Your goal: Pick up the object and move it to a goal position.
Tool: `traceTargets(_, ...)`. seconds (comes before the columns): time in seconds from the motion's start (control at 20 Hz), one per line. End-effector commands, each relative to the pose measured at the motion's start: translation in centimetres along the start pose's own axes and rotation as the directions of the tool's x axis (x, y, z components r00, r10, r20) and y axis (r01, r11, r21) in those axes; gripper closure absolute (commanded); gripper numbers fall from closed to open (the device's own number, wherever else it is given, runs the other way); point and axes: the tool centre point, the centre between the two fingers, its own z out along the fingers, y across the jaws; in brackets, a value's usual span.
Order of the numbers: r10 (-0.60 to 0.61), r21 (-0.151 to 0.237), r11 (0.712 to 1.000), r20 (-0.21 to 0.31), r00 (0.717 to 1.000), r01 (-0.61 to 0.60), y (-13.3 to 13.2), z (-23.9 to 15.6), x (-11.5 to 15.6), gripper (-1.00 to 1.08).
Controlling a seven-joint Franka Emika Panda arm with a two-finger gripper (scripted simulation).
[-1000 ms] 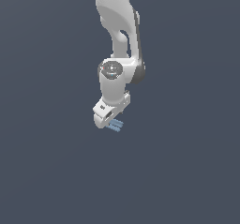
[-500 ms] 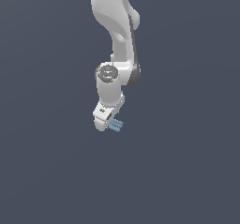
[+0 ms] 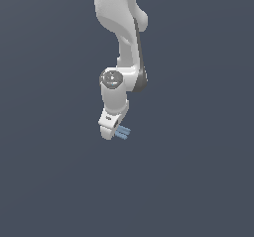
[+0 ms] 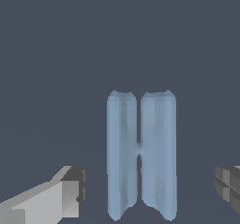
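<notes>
Flanking the unmarked ridged object (image 4: pixel 141 155), the gripper (image 4: pixel 150 190) stands apart.

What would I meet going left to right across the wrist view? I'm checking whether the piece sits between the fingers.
Left finger → light-blue piece → right finger. There are gaps on both sides of the piece, so neither finger touches it.

The object (image 4: pixel 141 155) is seen between the two fingers (image 4: pixel 70 192) of the gripper (image 4: pixel 150 190), apart from both, in the wrist view. In the exterior view, the object (image 3: pixel 122 132) is found just beside the gripper (image 3: pixel 110 131), toward the exterior view's right, below the arm (image 3: pixel 119 42).
</notes>
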Motion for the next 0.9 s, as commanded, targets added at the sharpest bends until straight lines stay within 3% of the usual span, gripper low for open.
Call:
traceTargets(0.0, -0.007, 0.000, 1.000, 0.000, 1.000, 0.007, 0.0, 0.0, 0.0, -0.92)
traceTargets(0.85, -0.007, 0.000, 1.000, 0.000, 1.000, 0.007, -0.1, 5.0, 0.0, -0.92)
